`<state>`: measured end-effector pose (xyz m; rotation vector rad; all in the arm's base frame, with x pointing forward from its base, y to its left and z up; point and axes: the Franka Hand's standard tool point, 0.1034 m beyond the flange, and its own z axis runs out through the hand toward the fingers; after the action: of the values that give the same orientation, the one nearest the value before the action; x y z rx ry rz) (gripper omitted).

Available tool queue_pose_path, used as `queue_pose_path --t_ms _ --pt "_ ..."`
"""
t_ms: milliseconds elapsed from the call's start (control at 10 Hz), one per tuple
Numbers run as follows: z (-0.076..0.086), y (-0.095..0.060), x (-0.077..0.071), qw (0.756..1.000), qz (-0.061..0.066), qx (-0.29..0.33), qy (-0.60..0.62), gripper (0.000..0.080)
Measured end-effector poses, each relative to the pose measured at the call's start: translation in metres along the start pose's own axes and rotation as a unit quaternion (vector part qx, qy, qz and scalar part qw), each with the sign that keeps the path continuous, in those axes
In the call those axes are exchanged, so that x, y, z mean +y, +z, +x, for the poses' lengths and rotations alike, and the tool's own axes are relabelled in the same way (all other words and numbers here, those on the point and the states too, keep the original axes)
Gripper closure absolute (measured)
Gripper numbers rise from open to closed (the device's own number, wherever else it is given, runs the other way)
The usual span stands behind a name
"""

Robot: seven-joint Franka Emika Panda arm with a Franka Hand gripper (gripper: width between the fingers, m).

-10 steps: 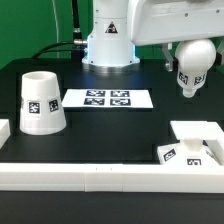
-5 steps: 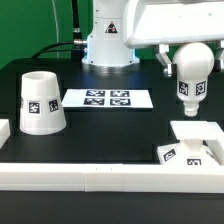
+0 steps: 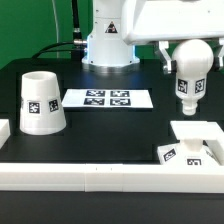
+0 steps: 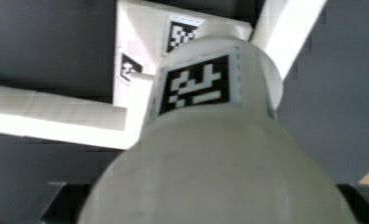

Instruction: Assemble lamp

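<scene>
The end effector is clamped on the bulb and holds it stem-down, clear of the counter, at about two o'clock in the exterior view. Its fingers are visible on either side of the bulb's round head.

At nine o'clock the shade stands upright with its open mouth up, well apart from the work. At three o'clock of the shade the marker board lies flat. At four o'clock in the exterior view, the square base sits against the border rail. The bulb hangs above the base without touching it.

The step in hand looks like seating the stem in the base. To do it well, the stem should stay vertical and be centred over the base's socket before any descent. The socket itself cannot be made out, so alignment is best checked in the wrist view, where the base shows beyond the bulb. The descent should be slow and straight down. A sideways nudge could slide the loose base along the rail, and a tilted stem would likely jam at the hole's edge.
</scene>
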<state>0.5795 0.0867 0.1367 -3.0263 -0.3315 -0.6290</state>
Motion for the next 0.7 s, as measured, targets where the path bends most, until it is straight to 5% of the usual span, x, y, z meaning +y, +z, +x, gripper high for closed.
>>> queue_pose_path --t_ms 300,700 --pt "0.014 -0.01 0.02 0.999 -0.01 -0.002 -0.033 0.0226" --pt "0.016 -0.01 0.016 0.999 -0.006 -0.006 -0.03 0.0226"
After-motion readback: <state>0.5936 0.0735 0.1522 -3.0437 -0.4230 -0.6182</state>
